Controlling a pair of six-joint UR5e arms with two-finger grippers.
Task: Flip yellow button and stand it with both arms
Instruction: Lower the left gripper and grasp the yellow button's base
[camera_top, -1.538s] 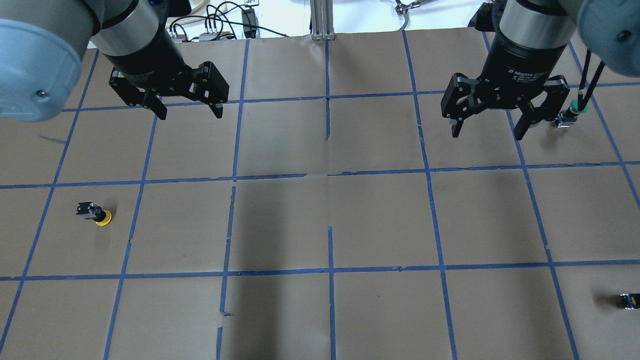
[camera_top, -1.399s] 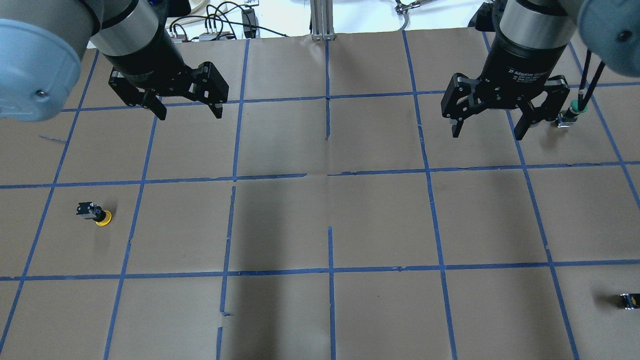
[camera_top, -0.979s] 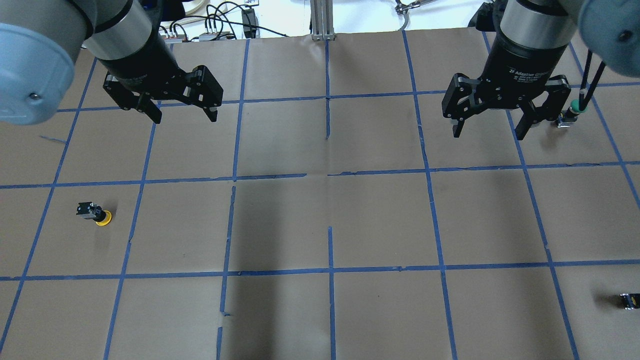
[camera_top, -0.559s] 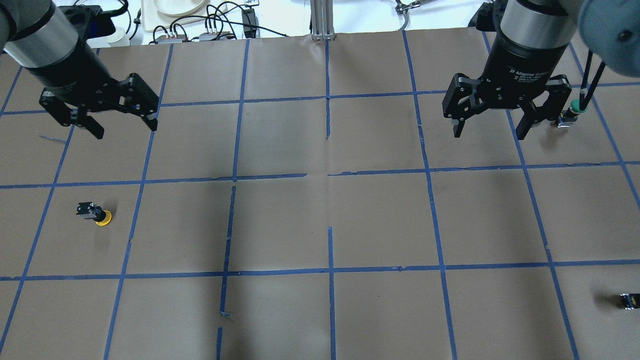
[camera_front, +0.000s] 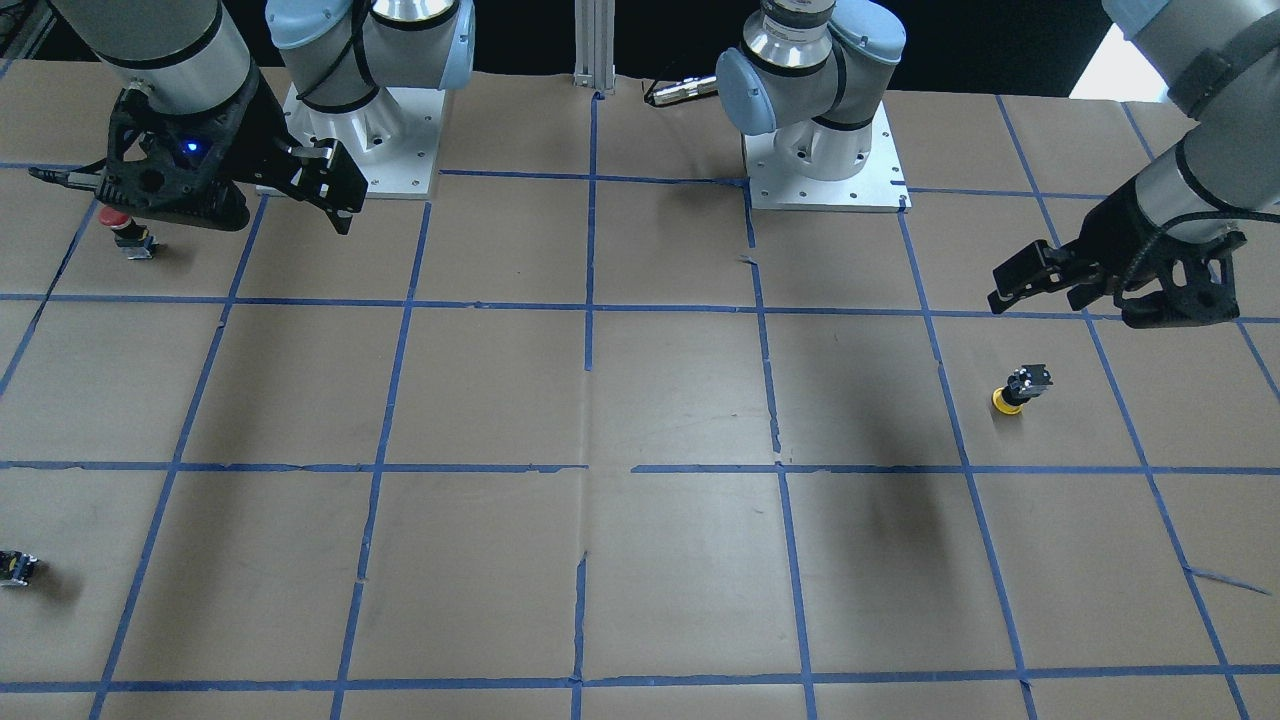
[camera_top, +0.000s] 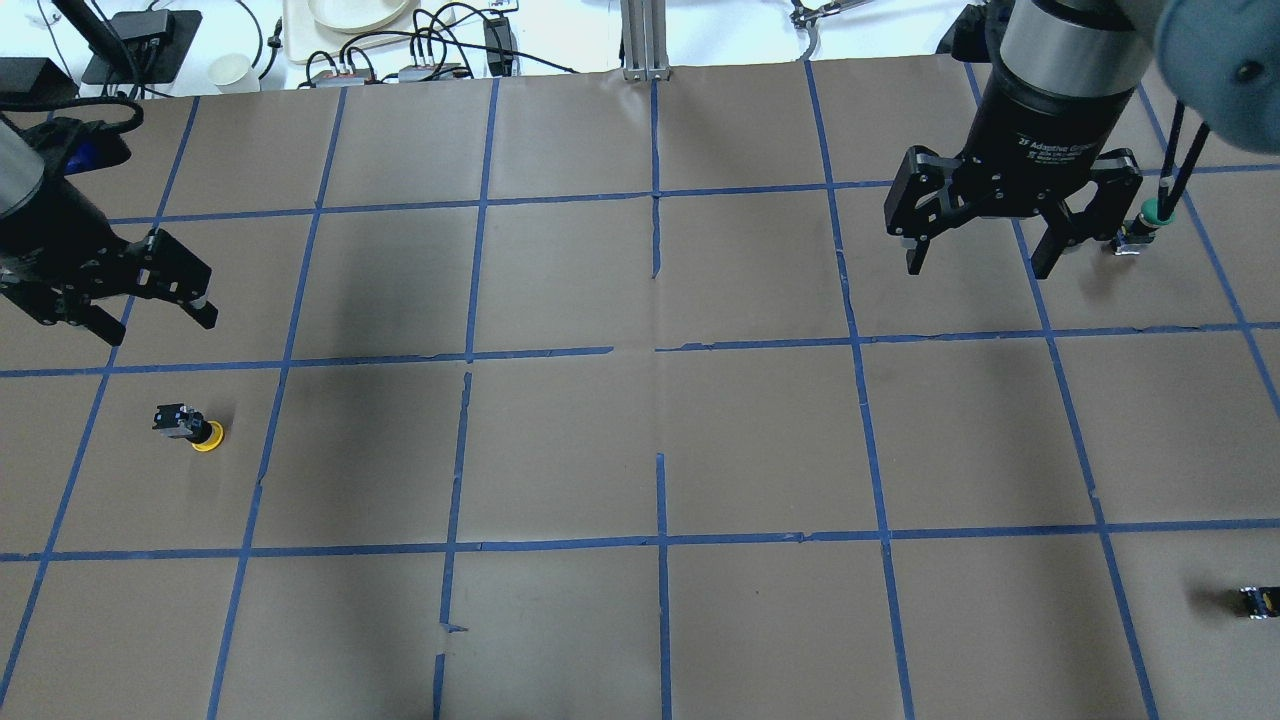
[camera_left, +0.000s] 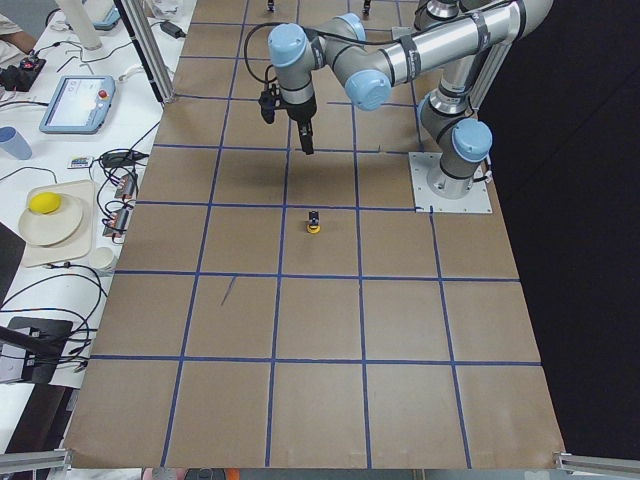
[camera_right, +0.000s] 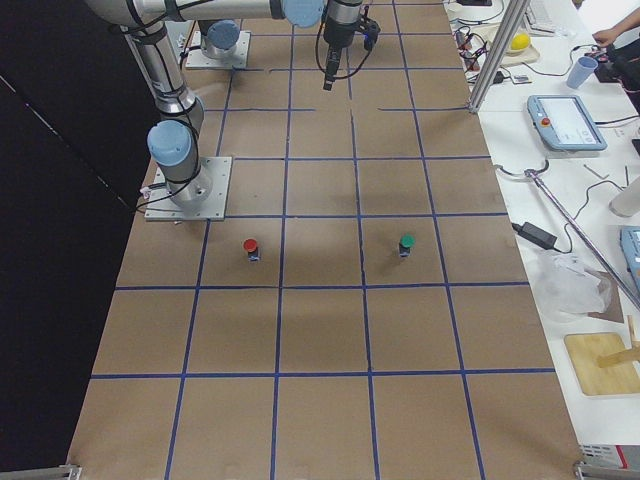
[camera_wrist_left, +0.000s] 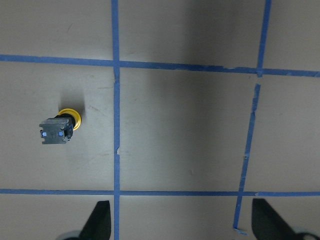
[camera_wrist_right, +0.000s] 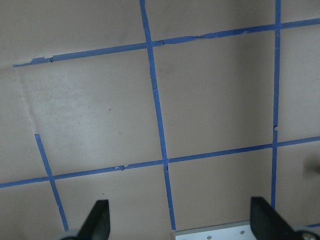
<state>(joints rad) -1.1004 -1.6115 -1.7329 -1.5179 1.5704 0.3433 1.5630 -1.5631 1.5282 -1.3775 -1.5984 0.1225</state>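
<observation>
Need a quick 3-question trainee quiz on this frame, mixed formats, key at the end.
1. True or false: the left end effector is shut on the yellow button.
2. The yellow button rests: A) cap down on the table, body on top; B) cap up; C) between two fingers.
3. Which arm's end effector is nearer the yellow button?

Key: 1 false, it hangs open and apart from the button. 2 A. 3 left.

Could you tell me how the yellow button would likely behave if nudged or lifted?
The yellow button looks small and rigid, probably light. Seemingly standing cap-down, it may topple if nudged, then roll on its round cap.
</observation>
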